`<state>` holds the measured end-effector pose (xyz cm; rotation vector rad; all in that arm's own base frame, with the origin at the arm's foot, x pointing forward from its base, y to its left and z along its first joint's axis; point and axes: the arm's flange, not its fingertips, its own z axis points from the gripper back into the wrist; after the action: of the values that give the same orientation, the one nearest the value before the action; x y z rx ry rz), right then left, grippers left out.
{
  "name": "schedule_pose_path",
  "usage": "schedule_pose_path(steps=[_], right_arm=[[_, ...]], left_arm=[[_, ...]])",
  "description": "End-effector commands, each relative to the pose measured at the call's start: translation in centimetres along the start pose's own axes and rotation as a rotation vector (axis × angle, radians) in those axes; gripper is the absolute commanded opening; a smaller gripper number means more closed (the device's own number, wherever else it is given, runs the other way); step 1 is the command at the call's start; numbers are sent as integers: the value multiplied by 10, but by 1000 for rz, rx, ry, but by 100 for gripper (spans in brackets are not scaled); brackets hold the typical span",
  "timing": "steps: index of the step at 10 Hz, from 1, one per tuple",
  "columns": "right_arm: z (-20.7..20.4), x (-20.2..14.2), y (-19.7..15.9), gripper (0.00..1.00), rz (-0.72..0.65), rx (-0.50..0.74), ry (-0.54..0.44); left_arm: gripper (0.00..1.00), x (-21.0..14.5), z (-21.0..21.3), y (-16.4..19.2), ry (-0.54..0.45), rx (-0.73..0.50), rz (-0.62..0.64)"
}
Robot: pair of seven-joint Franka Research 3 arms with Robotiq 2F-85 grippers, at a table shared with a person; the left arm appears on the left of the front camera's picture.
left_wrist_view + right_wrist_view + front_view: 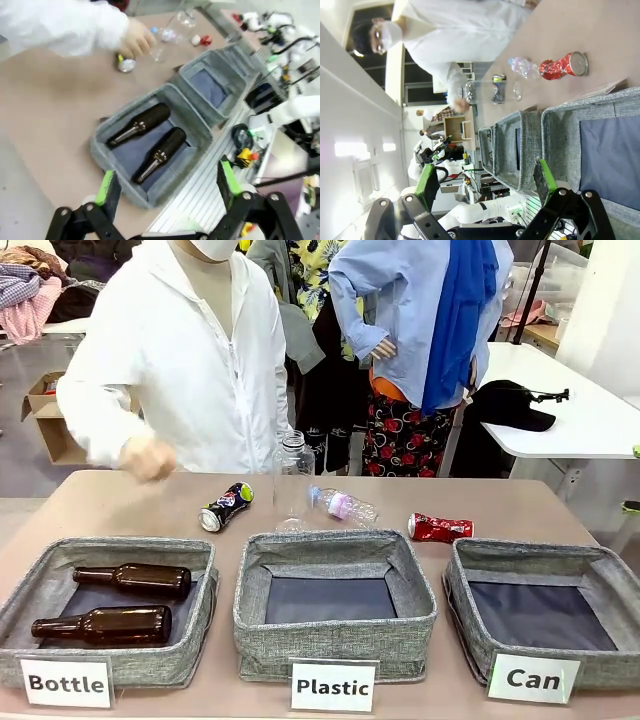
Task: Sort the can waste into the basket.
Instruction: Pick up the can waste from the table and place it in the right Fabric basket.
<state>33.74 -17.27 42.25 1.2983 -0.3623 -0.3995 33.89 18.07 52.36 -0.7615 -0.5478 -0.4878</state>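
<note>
Right up front, three label cards are leaning against three grey baskets, and the Can basket [463, 600] is sitting on the robot's right with its dark bottom showing bare. Both cans are lying on their sides on the surface [120, 500] beyond the baskets. The red can [440, 528] is resting just behind that basket's far left corner. The dark can [226, 506] is lying well off to the left, near the person's hand [148, 457]. The left pincer [166, 172] and right pincer [485, 170] are both hanging wide open, gripping nothing. My guess is these crushed cans are going to be feather-light, slick and springy, probably skidding or rolling if nudged. I'd be pinching across the crumpled middle, where the dents are giving some bite, not the stiff round ends.
</note>
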Motion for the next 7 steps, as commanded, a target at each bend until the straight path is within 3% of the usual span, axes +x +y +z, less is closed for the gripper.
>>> schedule_pose_path(steps=[1,4,7], right_arm=[[0,1,1,100,27,11,2],[0,1,1,100,27,11,2],[0,1,1,100,27,11,2]], left_arm=[[100,43,-36,7,75,64,46],[100,116,-122,0,240,200,-7],[100,167,-222,-1,361,308,-125]])
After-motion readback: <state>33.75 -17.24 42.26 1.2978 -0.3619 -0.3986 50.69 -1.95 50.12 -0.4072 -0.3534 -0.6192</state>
